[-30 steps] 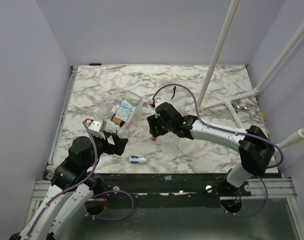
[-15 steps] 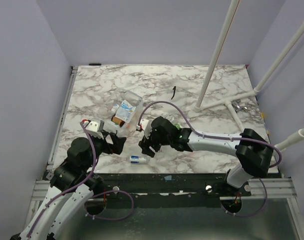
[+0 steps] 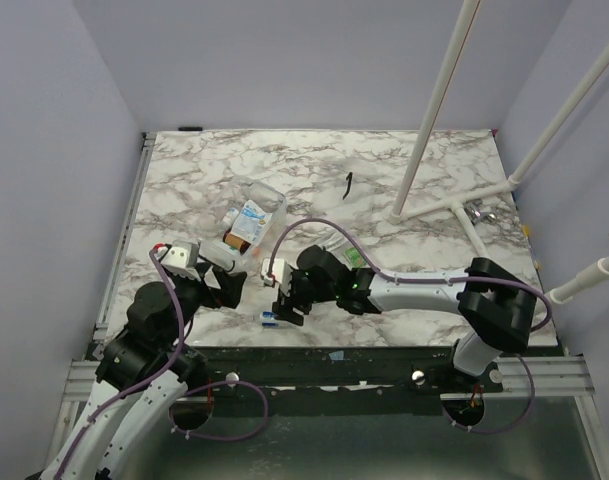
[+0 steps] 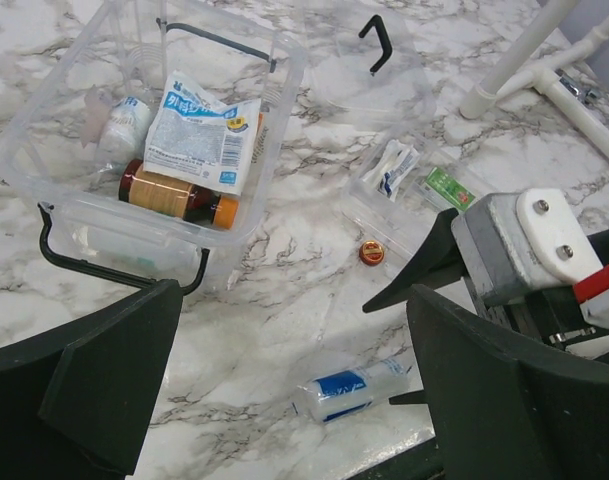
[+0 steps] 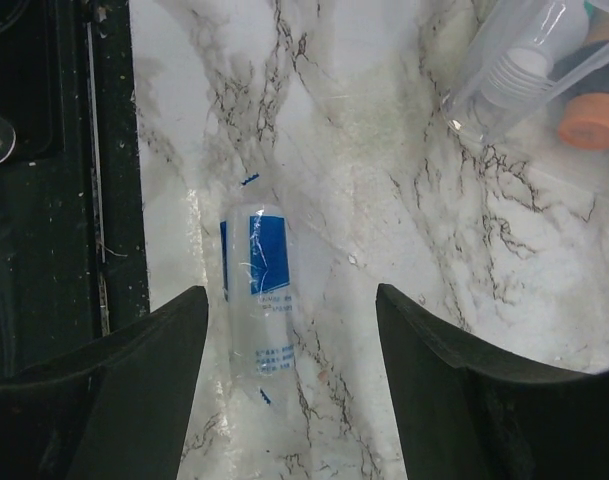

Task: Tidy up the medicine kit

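A: Step in hand?
B: Pickup of the small bottle, by the look of it. Lying on its side near the front edge of the worktop, blue label up.
A: Right fingers?
B: Parted fairly wide, one on each side of the bottle, hovering above it. Gripping nothing.
A: Left fingers?
B: Spread as wide as possible, empty, held high at the front left and facing the medicine kit.
A: And the kit itself?
B: Left of centre on the worktop, lid open. Inside: a white packet, a brown bottle and a white bottle.
A: Next move?
B: Probably lowering, closing across the bottle's narrow width, then lifting and carrying it back and left into the kit. Calls for a centred, gentle squeeze – round clear plastic, likely to roll or slip. More left after that – an orange cap and sachets beside the kit.
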`<state>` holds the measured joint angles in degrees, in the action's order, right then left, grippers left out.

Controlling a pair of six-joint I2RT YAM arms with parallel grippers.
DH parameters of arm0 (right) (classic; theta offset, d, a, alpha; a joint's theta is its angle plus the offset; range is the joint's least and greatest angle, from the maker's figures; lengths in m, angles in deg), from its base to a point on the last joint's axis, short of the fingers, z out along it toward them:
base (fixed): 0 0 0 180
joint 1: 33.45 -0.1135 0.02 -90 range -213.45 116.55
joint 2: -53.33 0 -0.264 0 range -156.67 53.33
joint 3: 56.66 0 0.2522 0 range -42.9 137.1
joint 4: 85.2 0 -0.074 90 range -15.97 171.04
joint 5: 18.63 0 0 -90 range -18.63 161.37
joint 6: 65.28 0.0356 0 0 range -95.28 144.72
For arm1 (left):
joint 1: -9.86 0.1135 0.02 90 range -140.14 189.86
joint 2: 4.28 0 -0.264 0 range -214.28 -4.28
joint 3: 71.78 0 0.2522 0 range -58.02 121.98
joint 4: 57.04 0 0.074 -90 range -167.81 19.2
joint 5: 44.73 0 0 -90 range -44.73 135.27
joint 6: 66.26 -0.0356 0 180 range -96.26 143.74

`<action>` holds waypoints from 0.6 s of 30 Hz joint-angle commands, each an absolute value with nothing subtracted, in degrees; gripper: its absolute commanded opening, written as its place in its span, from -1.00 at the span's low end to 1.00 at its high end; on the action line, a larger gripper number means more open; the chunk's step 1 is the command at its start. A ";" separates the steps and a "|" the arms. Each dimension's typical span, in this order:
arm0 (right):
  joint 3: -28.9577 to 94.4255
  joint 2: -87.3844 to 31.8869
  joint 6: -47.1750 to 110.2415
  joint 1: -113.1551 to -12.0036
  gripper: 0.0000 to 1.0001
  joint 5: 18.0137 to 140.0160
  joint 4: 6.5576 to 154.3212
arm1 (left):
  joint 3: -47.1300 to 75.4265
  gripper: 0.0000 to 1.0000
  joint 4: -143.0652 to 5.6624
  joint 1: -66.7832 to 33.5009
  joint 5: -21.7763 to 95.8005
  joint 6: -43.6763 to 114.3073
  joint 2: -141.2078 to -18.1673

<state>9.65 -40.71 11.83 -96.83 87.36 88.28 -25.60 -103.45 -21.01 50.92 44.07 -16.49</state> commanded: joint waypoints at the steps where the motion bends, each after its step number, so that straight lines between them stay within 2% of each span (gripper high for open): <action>1: 8.78 -43.31 9.49 -98.01 0.41 88.49 92.13 | -25.11 0.97 -103.59 -21.08 54.37 43.51 -14.14; 13: 9.76 -48.48 7.83 -100.80 0.38 85.58 91.13 | -25.23 0.97 -103.65 -21.04 55.35 43.60 -13.02; 18: 10.62 -49.49 8.58 -101.18 0.25 83.62 90.02 | -25.23 0.97 -103.59 -21.03 55.17 43.60 -12.92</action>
<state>9.59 -48.38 8.99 -100.63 86.18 90.38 -25.60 -103.51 -21.01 53.85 44.07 -13.69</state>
